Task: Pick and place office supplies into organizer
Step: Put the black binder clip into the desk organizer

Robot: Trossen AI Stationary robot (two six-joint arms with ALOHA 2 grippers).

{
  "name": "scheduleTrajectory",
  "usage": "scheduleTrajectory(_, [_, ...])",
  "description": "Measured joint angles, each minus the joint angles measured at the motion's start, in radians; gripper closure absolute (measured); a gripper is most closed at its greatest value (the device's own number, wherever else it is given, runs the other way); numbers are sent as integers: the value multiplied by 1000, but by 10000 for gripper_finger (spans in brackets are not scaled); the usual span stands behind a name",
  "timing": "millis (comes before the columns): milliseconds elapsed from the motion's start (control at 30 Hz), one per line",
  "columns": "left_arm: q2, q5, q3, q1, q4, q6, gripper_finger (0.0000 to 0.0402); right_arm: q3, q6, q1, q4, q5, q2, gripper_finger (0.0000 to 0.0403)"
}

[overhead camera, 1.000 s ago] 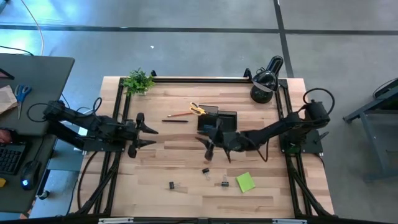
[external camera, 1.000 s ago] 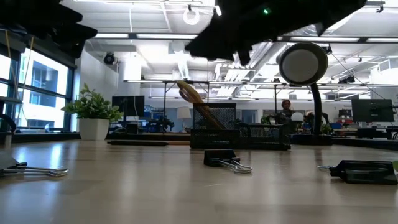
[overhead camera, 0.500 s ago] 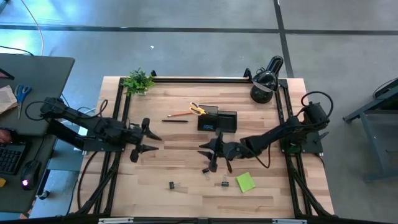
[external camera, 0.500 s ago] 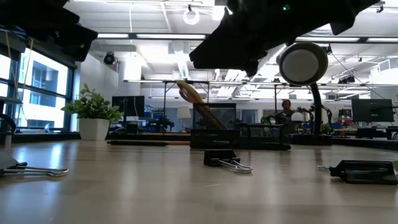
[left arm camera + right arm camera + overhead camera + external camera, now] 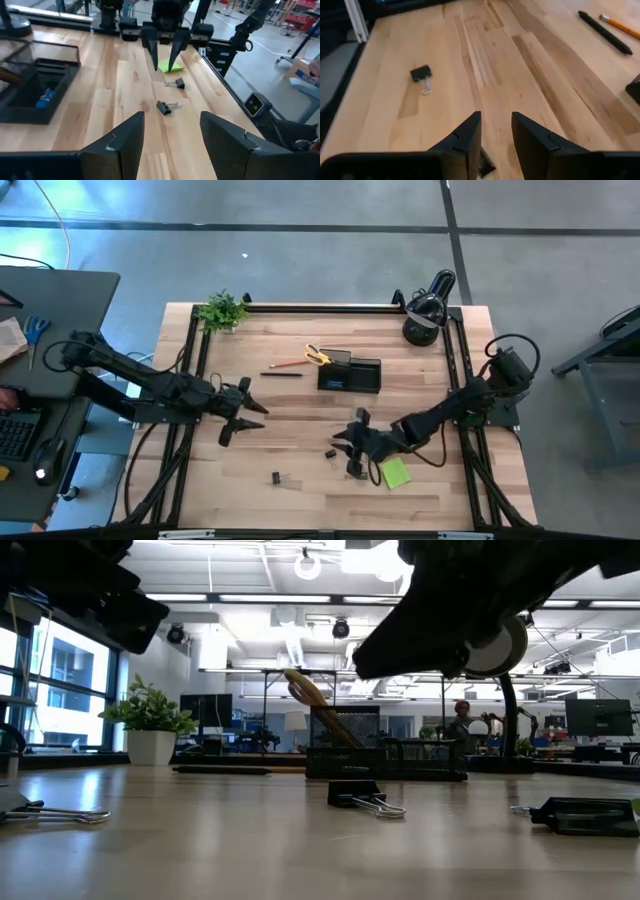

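Our left gripper point(image 5: 243, 419) hovers open near the tabletop's left edge, holding nothing. Binder clips point(image 5: 330, 454) lie twd the front edge; organizer point(image 5: 351, 374) sits center-back. Right gripper point(image 5: 354, 452), fingers slightly apart, hangs over the clips, sticky pad point(image 5: 394, 472) just beside.

The high view looks straight down on the whole surface point(image 5: 300, 405) and both arms. The low view sits at surface height, facing level across it toward the organizer point(image 5: 385, 752) and the room behind. Each wrist view looks closely forward over the wood; the left one faces the right claw point(image 5: 164, 52), and shares the organizer point(image 5: 35, 85) with the low view.
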Motion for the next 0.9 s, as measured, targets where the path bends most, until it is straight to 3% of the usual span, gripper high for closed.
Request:
scheduleTrajectory(267, [142,24,0,0,150,19,218,33,86,63,-53,93,55,310])
scheduleTrajectory(567, [164,103,0,0,179,51,218,297,146,82,-361,106,176,334])
scheduleTrajectory(700, [164,165,0,-8,173,67,218,418,187,83,-527,109,216,329])
scheduleTrajectory(900, [164,173,0,-78,183,148,218,509,338,84,-644,108,240,305])
